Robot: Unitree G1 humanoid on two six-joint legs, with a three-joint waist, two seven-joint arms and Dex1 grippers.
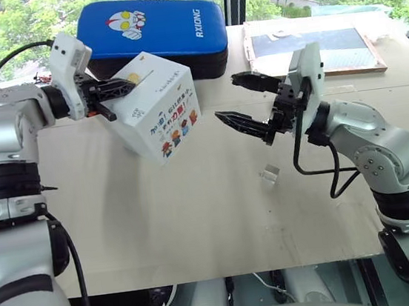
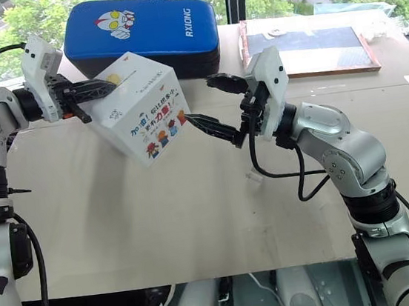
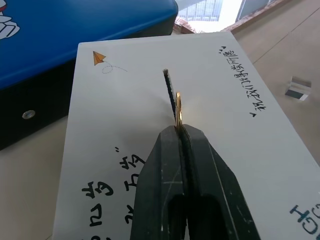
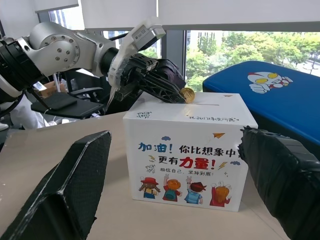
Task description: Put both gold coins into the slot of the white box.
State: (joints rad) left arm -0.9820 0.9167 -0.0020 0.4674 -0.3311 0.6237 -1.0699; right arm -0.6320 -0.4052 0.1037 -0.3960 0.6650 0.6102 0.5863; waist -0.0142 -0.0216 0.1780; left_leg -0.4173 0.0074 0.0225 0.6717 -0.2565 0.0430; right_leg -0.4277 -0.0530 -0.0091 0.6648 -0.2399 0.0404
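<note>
The white box (image 1: 158, 108) with cartoon figures stands on the table, its plain handwritten face up. My left gripper (image 3: 180, 131) is shut on a gold coin (image 3: 178, 107) and holds it edge-on just over that face. The coin lines up with the dark slot (image 3: 169, 85), at the end nearer the gripper. I cannot tell whether the coin touches the box. The coin (image 4: 187, 94) also glints above the box's top edge in the right wrist view. My right gripper (image 1: 226, 96) hangs open and empty to the right of the box, fingers pointing toward it.
A blue hard-sided case (image 1: 152, 29) with a cartoon face lies right behind the box. A small clear cube (image 1: 270, 172) sits on the table below my right gripper. A flat framed board (image 1: 319, 49) lies at the back right.
</note>
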